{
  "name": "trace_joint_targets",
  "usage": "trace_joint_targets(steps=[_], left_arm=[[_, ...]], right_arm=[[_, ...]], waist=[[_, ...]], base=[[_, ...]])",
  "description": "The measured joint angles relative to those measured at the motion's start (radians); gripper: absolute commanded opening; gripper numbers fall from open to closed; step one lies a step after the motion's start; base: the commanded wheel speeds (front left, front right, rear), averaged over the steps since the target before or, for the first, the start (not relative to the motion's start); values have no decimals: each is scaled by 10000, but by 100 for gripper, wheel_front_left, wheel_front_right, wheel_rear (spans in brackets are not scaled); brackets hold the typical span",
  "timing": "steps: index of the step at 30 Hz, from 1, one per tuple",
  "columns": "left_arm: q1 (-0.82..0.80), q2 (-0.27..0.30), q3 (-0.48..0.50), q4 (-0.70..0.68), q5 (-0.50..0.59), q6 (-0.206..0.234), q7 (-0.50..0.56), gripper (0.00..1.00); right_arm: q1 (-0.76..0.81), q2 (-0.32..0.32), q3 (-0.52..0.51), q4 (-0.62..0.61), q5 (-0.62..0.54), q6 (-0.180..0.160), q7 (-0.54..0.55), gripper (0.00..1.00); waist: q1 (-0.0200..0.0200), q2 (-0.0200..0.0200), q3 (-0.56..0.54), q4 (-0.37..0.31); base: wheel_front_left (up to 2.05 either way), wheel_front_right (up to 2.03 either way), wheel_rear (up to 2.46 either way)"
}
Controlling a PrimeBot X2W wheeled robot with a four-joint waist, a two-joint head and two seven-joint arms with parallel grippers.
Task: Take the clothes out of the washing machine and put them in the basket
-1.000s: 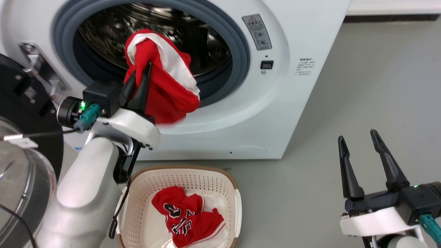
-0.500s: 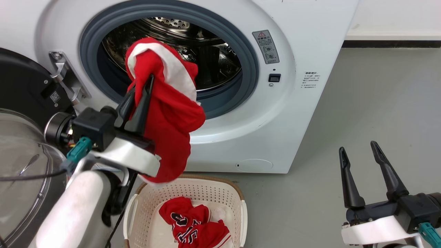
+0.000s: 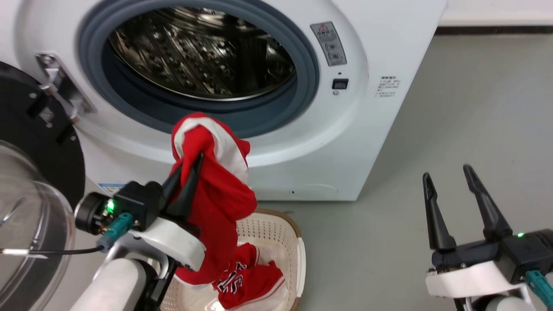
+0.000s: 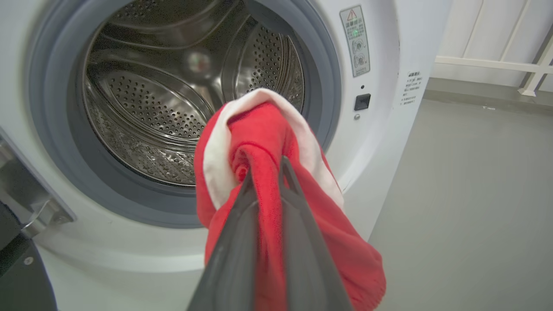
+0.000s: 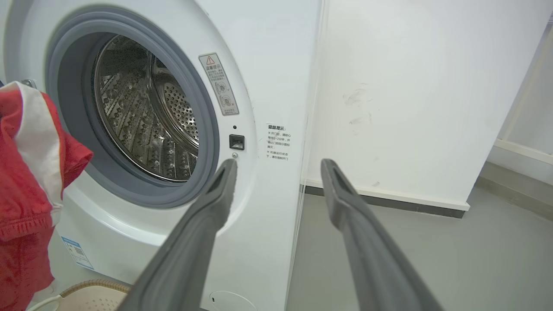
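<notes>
Garment (image 3: 218, 196) hangs clamped in left tool (image 3: 190, 162) over basket (image 3: 299, 255); right tool (image 3: 447, 171) spread wide.

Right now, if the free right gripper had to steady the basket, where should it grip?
Likely the white handle on the basket's right rim, from above on the robot's right: that edge faces the open right gripper, lies uncovered, and looks thin enough to pinch.
</notes>
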Motion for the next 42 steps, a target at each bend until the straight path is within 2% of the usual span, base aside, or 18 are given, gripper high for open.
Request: trace_joint_targets(steps=[4, 9, 17, 23, 27, 34, 42], left_arm=[[62, -81, -221, 723, -46, -222, -148, 0], [-100, -414, -646, 2161, -94, -717, -437, 0], [-1492, -1099, -1034, 5787, -65, -1429, -972, 0], [-3089, -1697, -1448, 8439, 196, -1793, -1231, 0], [-4145, -2100, -1703, 9969, 278, -1933, -1244, 0], [-5479, -2297, -2100, 12142, 523, -2033, -1083, 0], [-5993, -2431, -2401, 13037, 589, -2059, -790, 0]], right_arm=[[-411, -2, 73, -138, -94, 2, 2, 100], [-946, -2, 2, -272, -127, 2, 2, 100], [-1717, -4, -69, -504, -2, 2, 2, 100], [-2231, -4, -176, -688, 159, 2, 2, 100], [-2524, -6, -268, -828, 259, 2, 2, 100], [-2936, -6, -351, -1020, 462, 2, 0, 100], [-3139, -6, -408, -1085, 616, 2, 0, 100]], waist=[[1, 0, 519, -145], [2, 0, 1384, -378], [3, 0, 2940, -835], [3, 0, 4158, -1181], [3, 0, 4952, -1373], [3, 0, 6215, -1680], [3, 0, 7071, -1909]], base=[[0, 0, 0], [0, 0, 0], [0, 0, 0], [0, 0, 0], [0, 0, 0], [0, 0, 0], [0, 0, 0]])
